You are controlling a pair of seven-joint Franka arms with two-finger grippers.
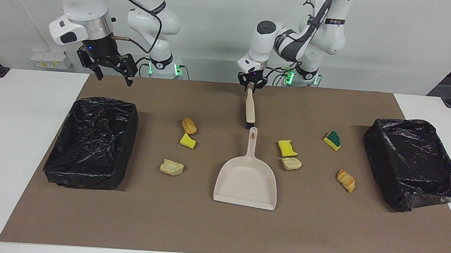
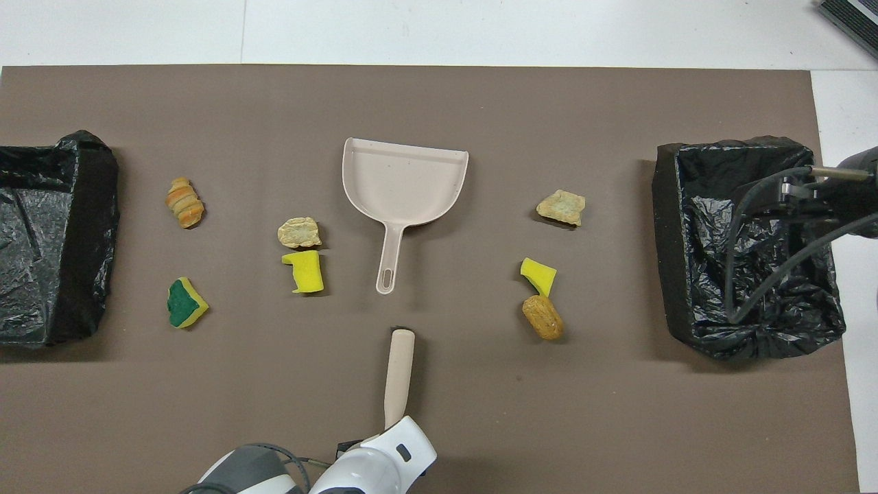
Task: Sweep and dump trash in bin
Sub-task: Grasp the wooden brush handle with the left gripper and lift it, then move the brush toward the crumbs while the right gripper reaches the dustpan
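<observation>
Several scraps of trash lie on the brown mat around the beige dustpan. Among them are a yellow sponge piece, a green-backed one and a tan chunk. The beige brush lies just nearer to the robots than the dustpan's handle. My left gripper is shut on the end of the brush handle. My right gripper waits open and empty over the bin at the right arm's end.
A second black-lined bin stands at the left arm's end of the table. An orange-brown chunk and a striped bread piece also lie on the mat.
</observation>
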